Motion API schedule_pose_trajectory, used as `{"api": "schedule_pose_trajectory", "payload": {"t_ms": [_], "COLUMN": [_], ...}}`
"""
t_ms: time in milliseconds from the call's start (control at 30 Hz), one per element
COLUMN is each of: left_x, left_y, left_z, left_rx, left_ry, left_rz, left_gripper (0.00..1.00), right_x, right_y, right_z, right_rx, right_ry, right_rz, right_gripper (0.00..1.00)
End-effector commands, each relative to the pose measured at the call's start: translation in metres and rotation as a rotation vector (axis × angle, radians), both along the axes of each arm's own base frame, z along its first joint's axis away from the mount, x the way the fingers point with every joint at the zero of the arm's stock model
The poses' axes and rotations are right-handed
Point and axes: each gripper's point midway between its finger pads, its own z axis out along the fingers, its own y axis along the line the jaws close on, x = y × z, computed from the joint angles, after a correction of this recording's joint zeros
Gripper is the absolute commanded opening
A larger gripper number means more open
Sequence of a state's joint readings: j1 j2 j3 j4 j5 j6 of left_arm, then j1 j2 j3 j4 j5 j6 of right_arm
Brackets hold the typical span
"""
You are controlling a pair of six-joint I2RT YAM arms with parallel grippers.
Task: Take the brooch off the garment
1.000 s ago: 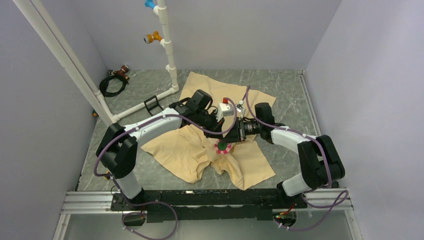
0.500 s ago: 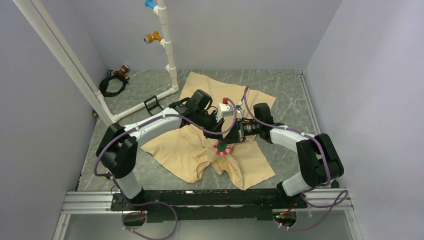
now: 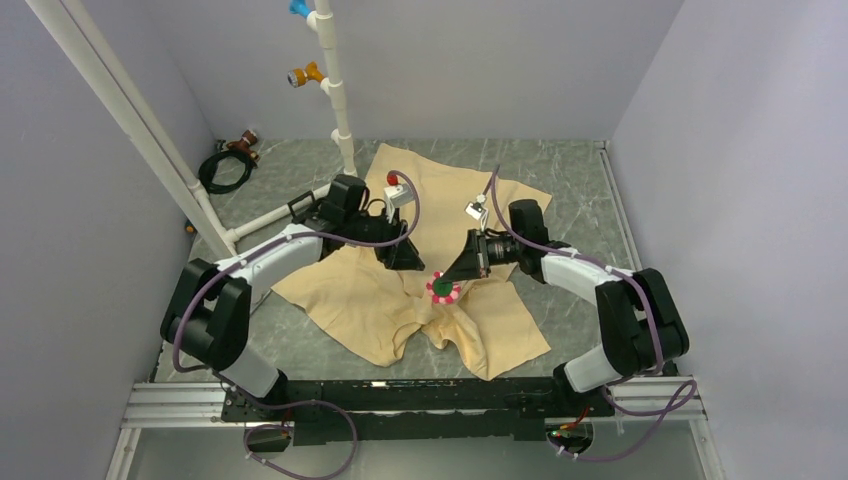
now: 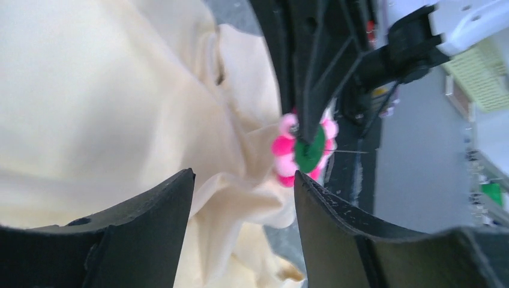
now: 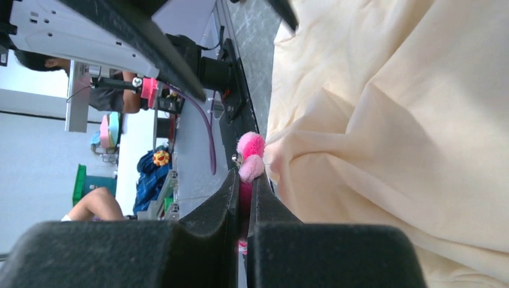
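The beige garment (image 3: 380,300) lies rumpled on the table, also in the wrist views (image 4: 90,90) (image 5: 390,120). The brooch (image 3: 443,290), pink petals round a green middle, is held in the air above its centre. My right gripper (image 3: 450,279) is shut on the brooch (image 5: 251,156), whose petals poke out past the closed fingertips (image 5: 245,180), with no cloth touching them. My left gripper (image 3: 410,260) stands open just left of it. In the left wrist view the brooch (image 4: 303,150) hangs beyond the open gripper (image 4: 243,180), pinched by the right arm's black fingers (image 4: 300,72).
A white pipe frame (image 3: 340,110) with coloured fittings stands at the back left. Near it lie a black cable coil (image 3: 225,168) and a small black bracket (image 3: 303,208). Grey walls close in on three sides. A metal rail (image 3: 400,400) runs along the near edge.
The left gripper has opened and the left arm has drawn back to the left, off the brooch. The right gripper has closed on the brooch and stays there.
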State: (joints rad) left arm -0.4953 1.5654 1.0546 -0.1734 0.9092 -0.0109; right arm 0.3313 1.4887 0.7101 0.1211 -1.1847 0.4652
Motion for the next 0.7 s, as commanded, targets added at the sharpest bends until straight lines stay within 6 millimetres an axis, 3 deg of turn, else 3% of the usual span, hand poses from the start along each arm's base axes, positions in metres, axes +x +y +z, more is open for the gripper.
{"api": "schedule_pose_trajectory", "payload": {"t_ms": [0, 233, 400, 667], "left_x": [-0.029, -0.037, -0.043, -0.052], "left_y": [-0.016, -0.021, -0.025, -0.037], "left_z": [0.019, 0.025, 0.029, 0.031], "left_rx": [-0.165, -0.238, -0.262, -0.265], "left_ry": [0.087, 0.127, 0.118, 0.135], "left_rz": [-0.112, -0.154, -0.184, -0.223], "left_gripper": [0.67, 0.65, 0.64, 0.5], "right_x": [0.012, 0.007, 0.004, 0.001], "right_y": [0.003, 0.003, 0.003, 0.005], "right_z": [0.034, 0.054, 0.055, 0.058], "right_rx": [0.067, 0.108, 0.111, 0.11], "right_ry": [-0.133, -0.189, -0.195, -0.211], "right_rz": [0.01, 0.028, 0.033, 0.04], "right_gripper": [0.0, 0.0, 0.0, 0.0]}}
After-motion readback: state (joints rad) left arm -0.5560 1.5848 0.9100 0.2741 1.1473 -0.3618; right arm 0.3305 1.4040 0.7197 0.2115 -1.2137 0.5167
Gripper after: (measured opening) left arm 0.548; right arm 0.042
